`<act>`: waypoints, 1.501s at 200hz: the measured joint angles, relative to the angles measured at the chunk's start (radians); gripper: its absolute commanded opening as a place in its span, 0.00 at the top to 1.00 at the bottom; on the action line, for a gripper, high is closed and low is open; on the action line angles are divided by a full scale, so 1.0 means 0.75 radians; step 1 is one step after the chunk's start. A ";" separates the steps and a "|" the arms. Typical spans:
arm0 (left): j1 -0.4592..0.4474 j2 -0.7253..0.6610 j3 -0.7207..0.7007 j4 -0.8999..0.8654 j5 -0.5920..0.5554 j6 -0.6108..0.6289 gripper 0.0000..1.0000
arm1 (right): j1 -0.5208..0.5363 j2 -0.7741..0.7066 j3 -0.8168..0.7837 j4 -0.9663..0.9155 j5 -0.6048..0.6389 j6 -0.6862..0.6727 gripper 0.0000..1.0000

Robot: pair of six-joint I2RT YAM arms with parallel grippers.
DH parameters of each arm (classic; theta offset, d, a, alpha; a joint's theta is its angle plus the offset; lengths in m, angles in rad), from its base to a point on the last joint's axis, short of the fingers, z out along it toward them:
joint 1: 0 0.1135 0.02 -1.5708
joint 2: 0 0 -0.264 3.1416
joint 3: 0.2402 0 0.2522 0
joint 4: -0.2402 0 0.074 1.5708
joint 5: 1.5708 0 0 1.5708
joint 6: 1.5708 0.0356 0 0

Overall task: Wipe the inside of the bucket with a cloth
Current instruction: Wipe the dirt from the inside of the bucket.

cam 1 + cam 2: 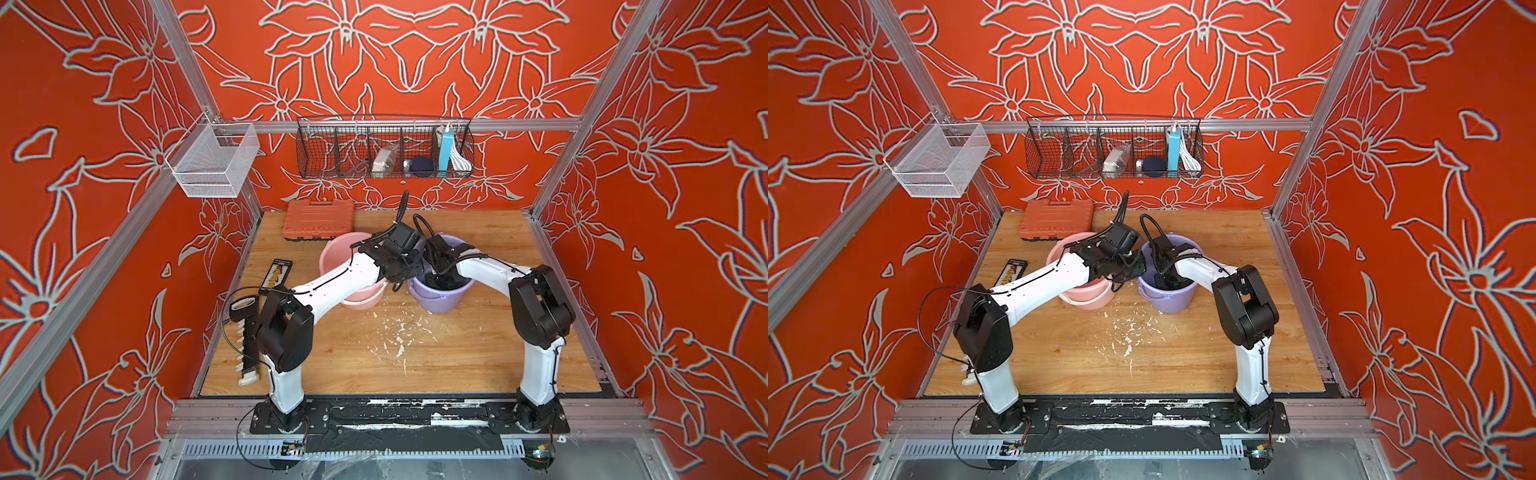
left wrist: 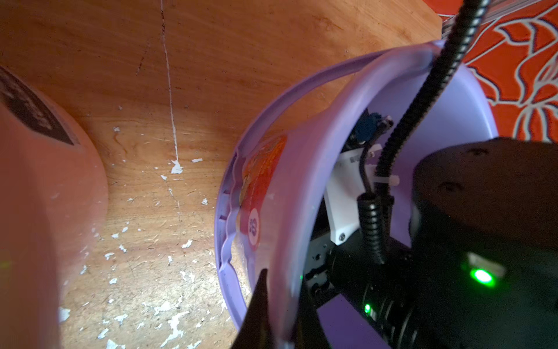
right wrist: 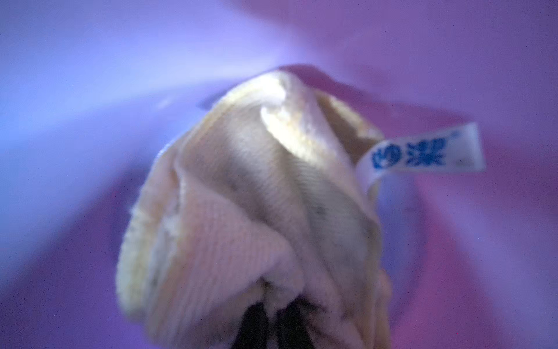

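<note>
The lilac bucket (image 1: 440, 301) (image 1: 1169, 302) stands upright on the wooden table, right of centre in both top views. My left gripper (image 2: 280, 320) is shut on the bucket's rim (image 2: 302, 169), one finger outside the wall and one inside. My right arm reaches down into the bucket, so its gripper is hidden in both top views. In the right wrist view that gripper (image 3: 273, 326) is shut on the cloth (image 3: 256, 196), a bunched pale beige rag with dingy stains and a white tag (image 3: 422, 154). The cloth is low inside the bucket.
A pink bucket (image 1: 345, 253) (image 2: 45, 211) stands just left of the lilac one, under my left forearm. An orange tool case (image 1: 318, 219) lies behind it. A bit holder (image 1: 275, 276) and a black tool (image 1: 248, 332) lie at the left edge. White flakes (image 1: 395, 332) litter the table.
</note>
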 measured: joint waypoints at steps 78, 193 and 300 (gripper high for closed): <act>0.008 -0.011 0.066 -0.202 -0.039 0.050 1.00 | -0.031 -0.067 -0.100 0.155 -0.594 -0.129 1.00; -0.004 -0.015 0.166 -0.321 0.025 0.153 1.00 | 0.011 -0.285 -0.101 -0.081 0.196 -0.196 1.00; 0.026 -0.039 0.036 -0.212 0.039 0.047 1.00 | 0.046 0.053 0.102 -0.107 0.254 -0.074 1.00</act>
